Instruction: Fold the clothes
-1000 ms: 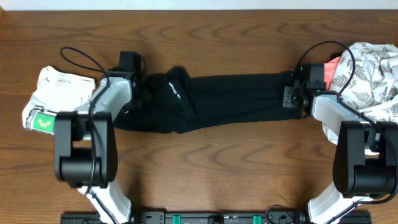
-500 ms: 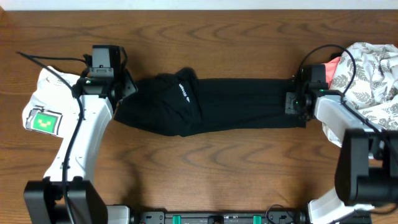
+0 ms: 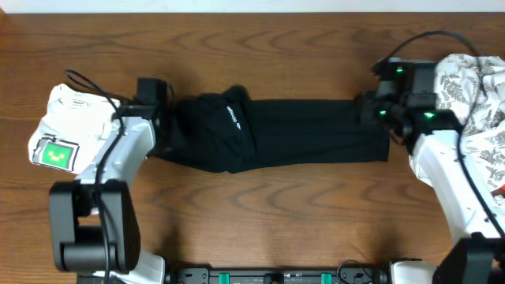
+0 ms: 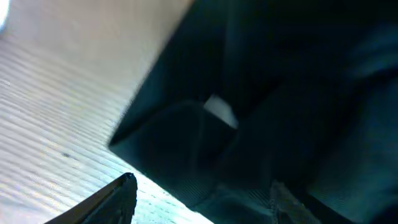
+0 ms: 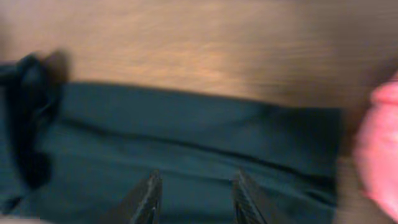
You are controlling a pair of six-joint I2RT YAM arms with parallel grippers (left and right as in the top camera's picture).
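left gripper [image 3: 163, 120] returned to black garment [image 3: 308, 130], white clothes [image 3: 79, 118] beside.

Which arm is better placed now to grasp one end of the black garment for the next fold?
Probably the left: the left gripper stands open low at the bunched end of the black garment; the right gripper is higher, over its flat end.

clothes [image 3: 316, 130]: black cloth, matt, soft, lying smooth under me | desk [image 3: 276, 221]: brown wood grain, smooth, low sheen | pile [image 3: 481, 87] on my right: thin white cloth, grey leaf print, crumpled | folded piece [image 3: 75, 114] on my left: white cloth, matt | my arm shells [image 3: 118, 162]: smooth white plastic, black joints
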